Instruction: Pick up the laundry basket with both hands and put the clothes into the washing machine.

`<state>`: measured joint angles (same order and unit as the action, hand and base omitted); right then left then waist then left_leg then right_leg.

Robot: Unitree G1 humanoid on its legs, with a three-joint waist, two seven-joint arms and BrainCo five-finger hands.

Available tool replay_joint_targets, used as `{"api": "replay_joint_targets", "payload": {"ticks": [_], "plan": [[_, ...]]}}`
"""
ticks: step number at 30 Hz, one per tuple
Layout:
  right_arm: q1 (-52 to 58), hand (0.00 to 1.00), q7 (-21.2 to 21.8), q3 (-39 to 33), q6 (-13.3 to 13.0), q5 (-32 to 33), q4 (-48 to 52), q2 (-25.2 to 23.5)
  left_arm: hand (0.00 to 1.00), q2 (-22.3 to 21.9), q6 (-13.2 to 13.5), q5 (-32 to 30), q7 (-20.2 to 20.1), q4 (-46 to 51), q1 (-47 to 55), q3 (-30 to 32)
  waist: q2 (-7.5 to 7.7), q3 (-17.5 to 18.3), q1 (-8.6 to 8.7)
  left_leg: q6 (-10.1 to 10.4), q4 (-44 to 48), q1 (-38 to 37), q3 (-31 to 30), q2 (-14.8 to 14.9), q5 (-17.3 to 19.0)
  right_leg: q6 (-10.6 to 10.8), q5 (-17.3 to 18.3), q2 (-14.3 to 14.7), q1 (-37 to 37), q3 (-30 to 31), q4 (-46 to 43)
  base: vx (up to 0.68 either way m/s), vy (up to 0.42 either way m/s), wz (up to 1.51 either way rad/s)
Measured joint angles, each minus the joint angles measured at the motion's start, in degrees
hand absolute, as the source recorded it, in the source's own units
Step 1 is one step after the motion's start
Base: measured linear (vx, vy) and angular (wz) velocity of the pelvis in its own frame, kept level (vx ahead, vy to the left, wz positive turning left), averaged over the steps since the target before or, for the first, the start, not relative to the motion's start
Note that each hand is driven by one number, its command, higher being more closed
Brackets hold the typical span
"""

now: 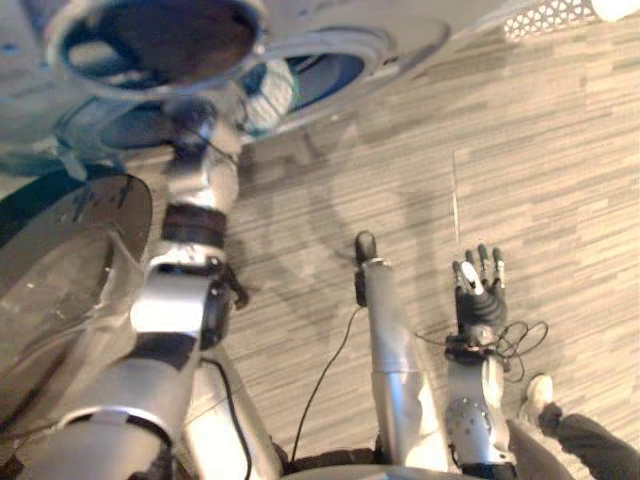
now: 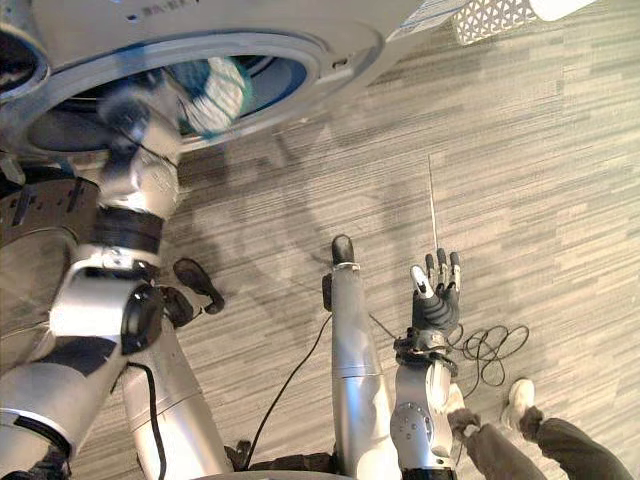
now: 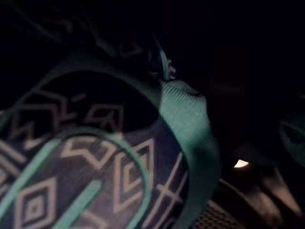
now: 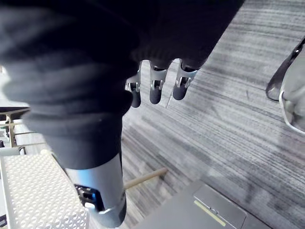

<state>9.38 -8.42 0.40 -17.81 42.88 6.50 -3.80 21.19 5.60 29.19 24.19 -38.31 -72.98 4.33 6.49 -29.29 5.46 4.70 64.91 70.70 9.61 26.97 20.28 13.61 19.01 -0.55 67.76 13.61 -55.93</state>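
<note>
Washing machine (image 2: 250, 25): seen at the far edge of the scene, with its round drum opening (image 2: 290, 80) uncovered.
Left hand (image 2: 132, 108): raised to the rim of the washing machine's opening. Whether it is clenched or released cannot be told (it is blurred there).
Clothes: a teal-and-white garment (image 2: 215, 88) is seen at the mouth of the washing machine, just beside the left hand. In the left wrist view, a dark patterned cloth (image 3: 95, 181) with teal geometric lines is shown in the darkness of the drum.
Right hand (image 1: 480, 285): held well apart from the washing machine, above the striped floor (image 1: 570, 150). It is released, its fingers (image 4: 157, 90) are straight, and nothing is grasped.
Laundry basket (image 1: 552, 14): white and perforated, seen beside the washing machine on the robot's right, well apart from both hands.
Person: a pale shoe (image 2: 520, 398) and a trouser leg are seen on the floor, well apart from the washing machine and near the right arm.
</note>
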Motion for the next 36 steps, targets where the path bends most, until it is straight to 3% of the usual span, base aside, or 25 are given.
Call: {"api": "replay_joint_targets", "payload": {"ticks": [4,5,7,10,11,12,13,15,19,21,30,36], "plan": [[1.5,0.00,1.4,0.0,0.0,0.6,-0.1,0.1,1.00,5.3,0.7,-0.1,1.2,0.0,-8.7,-2.7,-0.03,0.0,-0.26,-0.2,-0.8,0.0,1.0,0.0,0.1,0.4,-1.0,-0.1,0.1,0.6,2.1,-0.01,0.109,-0.10],[1.9,0.00,2.3,-0.1,-0.1,1.4,0.0,0.1,1.00,5.2,3.0,-1.2,2.2,1.1,-9.0,-3.1,-0.15,-0.2,-0.15,-0.2,-1.1,0.3,1.1,0.0,0.1,0.5,-1.4,-0.1,0.2,0.6,2.9,-0.01,0.111,-0.10],[3.4,0.00,3.3,-0.1,-0.3,1.9,0.0,0.2,1.00,6.1,1.6,-3.1,3.8,1.2,-10.5,-7.3,-0.43,-0.6,-0.69,-0.3,-1.1,0.5,1.4,0.0,0.1,0.5,-1.6,-0.2,0.4,0.7,3.5,0.01,0.085,-0.05],[5.1,0.00,3.9,-0.1,-0.3,2.3,0.0,0.4,1.00,6.4,0.2,-12.1,7.0,3.5,-13.3,-13.3,-0.40,-1.2,-1.17,-0.3,-1.0,1.0,1.4,-0.1,0.0,0.5,-1.7,-0.2,0.7,0.6,3.5,0.02,0.071,-0.01],[5.3,0.00,5.0,-0.1,-0.4,2.7,0.1,0.9,0.00,7.5,-0.8,-19.5,9.5,5.4,-13.7,-17.3,-0.40,-1.2,-1.21,-0.3,-0.8,1.3,1.3,-0.1,0.0,0.5,-1.7,-0.2,0.9,0.6,3.6,0.01,0.053,-0.01],[5.3,0.00,5.2,-0.1,-0.4,2.7,0.1,1.0,0.00,7.7,-1.1,-21.3,10.0,5.5,-13.8,-18.0,-0.40,-1.2,-1.21,-0.3,-0.8,1.3,1.3,0.0,0.0,0.5,-1.7,-0.2,0.9,0.6,3.6,0.00,0.067,-0.01],[5.4,0.00,6.2,-0.1,-0.7,3.1,0.5,1.7,0.00,8.5,-2.8,-29.4,10.9,6.2,-14.2,-21.5,-0.40,-1.2,-1.21,-0.3,-0.7,1.5,1.2,0.0,0.1,0.5,-1.7,-0.2,0.9,0.6,3.8,-0.01,0.056,-0.01],[5.5,0.00,7.2,-0.6,-0.9,3.8,1.0,2.8,0.00,9.5,-4.6,-37.3,10.8,6.3,-16.1,-27.6,-0.38,-1.2,-1.39,-0.3,-0.7,2.0,0.9,0.0,0.1,0.5,-2.1,-0.2,1.1,0.3,4.1,-0.03,0.082,-0.02],[5.7,0.00,8.6,-3.2,-0.9,5.6,1.1,3.3,0.00,10.5,-6.8,-51.6,6.8,6.8,-18.8,-35.9,-0.35,-1.2,-1.48,-1.2,0.2,3.4,0.1,-0.1,0.5,0.9,-2.8,-0.4,1.4,0.0,4.5,-0.03,0.085,-0.02],[5.8,0.00,8.8,-3.5,-0.8,6.6,1.0,3.3,0.00,10.5,-6.9,-51.6,4.7,6.8,-19.4,-36.0,-0.22,-1.4,-1.39,-1.4,0.4,3.5,0.3,-0.1,0.6,1.2,-2.9,-0.4,1.5,0.5,4.7,-0.03,0.076,-0.05],[6.2,0.00,9.9,-4.1,0.1,7.2,0.5,4.2,0.00,10.5,-7.6,-51.4,2.4,4.1,-21.6,-36.2,-0.05,-1.6,-1.14,-1.8,1.0,4.4,0.5,0.1,0.9,1.3,-3.6,-0.3,2.1,0.6,5.2,-0.03,0.070,-0.03],[6.4,0.00,9.9,-4.0,0.5,7.2,-1.4,4.2,0.00,11.3,-9.1,-52.6,2.0,1.0,-23.0,-30.2,0.04,-1.6,-0.95,-1.8,1.1,5.7,0.2,0.7,0.9,1.2,-5.1,0.5,3.1,0.7,6.0,-0.04,0.072,-0.09]]}}
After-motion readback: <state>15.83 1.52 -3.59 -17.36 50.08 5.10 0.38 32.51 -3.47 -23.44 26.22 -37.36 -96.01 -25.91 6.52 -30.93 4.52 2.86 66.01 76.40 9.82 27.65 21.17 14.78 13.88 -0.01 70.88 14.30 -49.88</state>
